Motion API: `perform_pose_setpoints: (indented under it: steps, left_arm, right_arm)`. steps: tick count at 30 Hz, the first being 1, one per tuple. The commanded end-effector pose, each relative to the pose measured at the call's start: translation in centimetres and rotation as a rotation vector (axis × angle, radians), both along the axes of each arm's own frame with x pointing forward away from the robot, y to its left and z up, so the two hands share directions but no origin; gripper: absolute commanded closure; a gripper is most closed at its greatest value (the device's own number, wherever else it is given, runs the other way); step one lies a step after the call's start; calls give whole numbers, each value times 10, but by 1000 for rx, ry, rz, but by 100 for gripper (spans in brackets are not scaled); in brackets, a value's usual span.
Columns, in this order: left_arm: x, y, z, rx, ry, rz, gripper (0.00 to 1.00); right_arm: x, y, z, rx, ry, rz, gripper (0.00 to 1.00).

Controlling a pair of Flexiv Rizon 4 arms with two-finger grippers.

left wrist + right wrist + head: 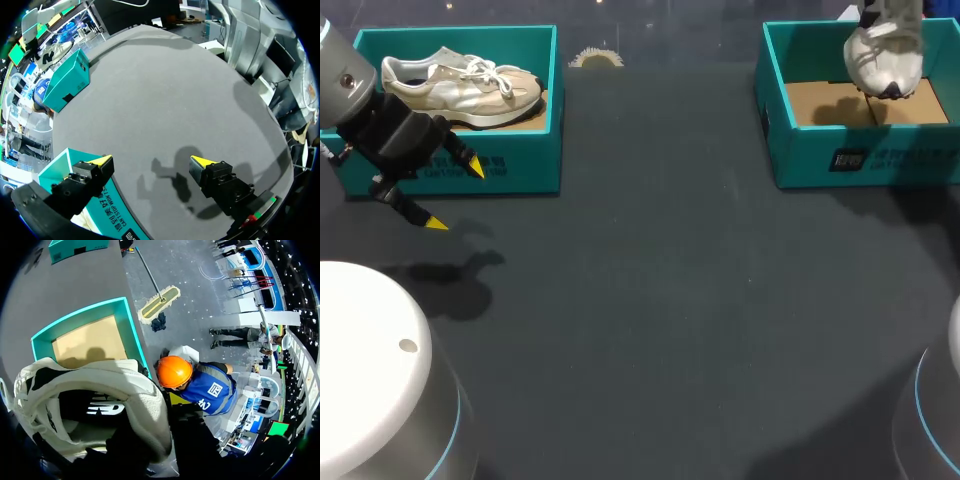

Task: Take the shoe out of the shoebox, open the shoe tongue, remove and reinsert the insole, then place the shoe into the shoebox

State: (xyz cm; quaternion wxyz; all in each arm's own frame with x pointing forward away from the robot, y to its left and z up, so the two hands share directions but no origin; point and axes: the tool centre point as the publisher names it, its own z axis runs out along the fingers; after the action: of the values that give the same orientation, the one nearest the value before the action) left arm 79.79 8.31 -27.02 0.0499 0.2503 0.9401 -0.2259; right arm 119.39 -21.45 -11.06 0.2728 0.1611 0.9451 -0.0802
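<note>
White shoe (885,55) in right tool over shoebox (865,150), left tool (151,161) wide, clearest wrist-side

Head view: held shoe (886,62) is clipped by the top edge, so its upper part and whatever carries it are out of frame. Right shoebox (800,150) runs off the right edge. Left arm (395,135) covers the near-left corner of the left shoebox (525,165). Right wrist view: held shoe fills the foreground and one finger of the right pincer shows beside it, gripping its wall. Left wrist view: only one corner of the left shoebox shows. Print on the right box is too small to read.
</note>
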Motion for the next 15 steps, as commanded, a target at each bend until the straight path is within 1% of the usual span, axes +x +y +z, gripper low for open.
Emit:
perform_pose_setpoints:
  steps: [1, 5, 7, 11, 15]
  left_arm:
    - [-1, 0, 0, 2, -2, 0, 0]
    - [-1, 0, 0, 2, -2, 0, 0]
    - [-1, 0, 0, 2, -2, 0, 0]
    - [-1, 0, 0, 2, -2, 0, 0]
    - [-1, 0, 0, 2, -2, 0, 0]
  right_arm:
    - [-2, -11, -7, -3, 15, -6, 100]
    - [-6, -39, -19, 3, 32, -34, 100]
    - [-6, -53, -26, -1, 48, -70, 100]
    - [-10, -76, -35, 14, 68, -106, 100]
    - [-14, -86, -39, 17, 75, -126, 100]
